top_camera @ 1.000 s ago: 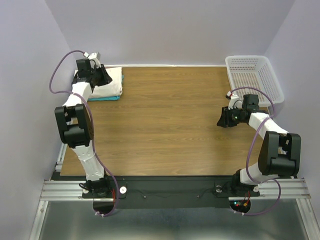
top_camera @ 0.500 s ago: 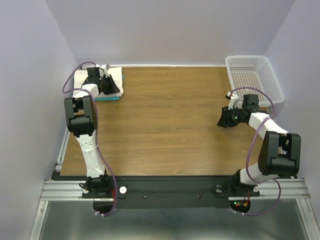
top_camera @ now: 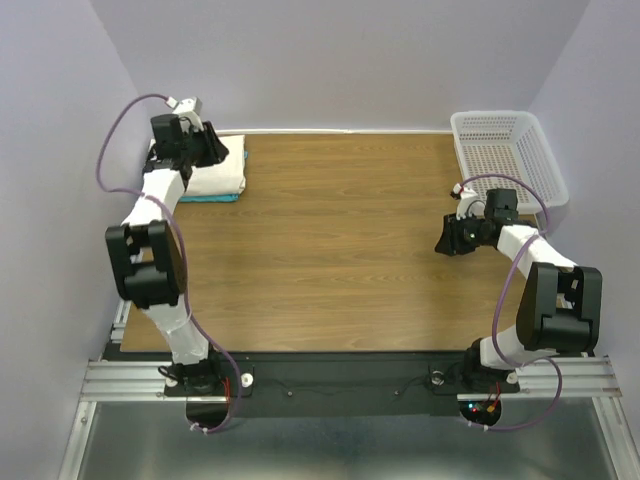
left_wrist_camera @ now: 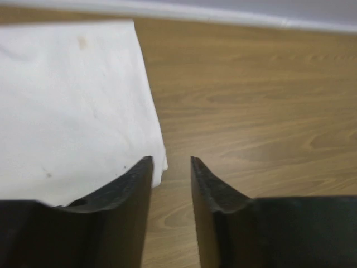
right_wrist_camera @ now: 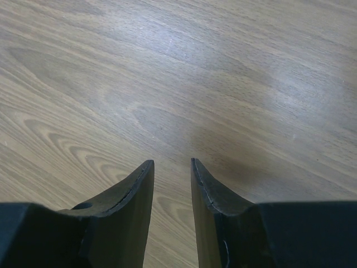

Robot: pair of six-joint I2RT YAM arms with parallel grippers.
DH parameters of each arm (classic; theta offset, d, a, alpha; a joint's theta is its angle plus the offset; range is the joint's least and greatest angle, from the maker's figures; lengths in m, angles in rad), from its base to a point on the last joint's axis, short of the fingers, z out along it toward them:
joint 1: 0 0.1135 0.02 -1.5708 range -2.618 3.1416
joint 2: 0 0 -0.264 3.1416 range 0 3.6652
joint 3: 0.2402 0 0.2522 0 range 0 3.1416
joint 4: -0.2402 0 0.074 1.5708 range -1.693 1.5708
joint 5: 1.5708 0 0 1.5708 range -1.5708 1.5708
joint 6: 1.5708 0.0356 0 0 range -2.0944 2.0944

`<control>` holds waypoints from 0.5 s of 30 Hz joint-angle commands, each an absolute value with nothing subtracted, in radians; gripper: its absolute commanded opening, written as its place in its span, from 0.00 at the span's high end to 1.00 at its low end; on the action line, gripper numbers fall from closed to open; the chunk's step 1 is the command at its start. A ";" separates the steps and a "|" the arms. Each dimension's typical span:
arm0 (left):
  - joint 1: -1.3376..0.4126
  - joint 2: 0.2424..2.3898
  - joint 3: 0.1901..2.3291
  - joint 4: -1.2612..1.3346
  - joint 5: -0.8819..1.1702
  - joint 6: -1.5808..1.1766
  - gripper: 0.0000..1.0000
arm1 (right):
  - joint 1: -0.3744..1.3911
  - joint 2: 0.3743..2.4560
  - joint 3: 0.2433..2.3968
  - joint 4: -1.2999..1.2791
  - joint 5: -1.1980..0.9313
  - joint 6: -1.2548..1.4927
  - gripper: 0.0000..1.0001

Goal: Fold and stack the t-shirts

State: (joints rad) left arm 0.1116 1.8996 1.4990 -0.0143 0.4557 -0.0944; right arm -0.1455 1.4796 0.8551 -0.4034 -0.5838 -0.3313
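The folded cream-white cotton t-shirt (top_camera: 222, 176) lies on the folded turquoise cotton t-shirt (top_camera: 212, 197), upper left of the overhead view; both look soft, light and floppy, so I'd pinch a folded edge. My left gripper (left_wrist_camera: 170, 162) hovers at the cream shirt's corner, arm stretched far, jaws narrowly apart, empty. My right gripper (right_wrist_camera: 170, 162) hangs over the brown wooden table (right_wrist_camera: 234, 67) at right, jaws apart, empty
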 commanded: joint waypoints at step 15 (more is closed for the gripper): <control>0.132 0.916 0.687 0.322 0.475 -0.224 0.04 | -0.155 1.131 1.055 -0.543 -0.561 -0.391 0.37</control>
State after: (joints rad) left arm 0.1230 0.9691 0.7708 0.2958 0.3489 -0.1860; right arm -0.1459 1.2148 1.0328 -0.4942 -0.5644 -0.3988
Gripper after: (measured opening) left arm 0.985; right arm 0.563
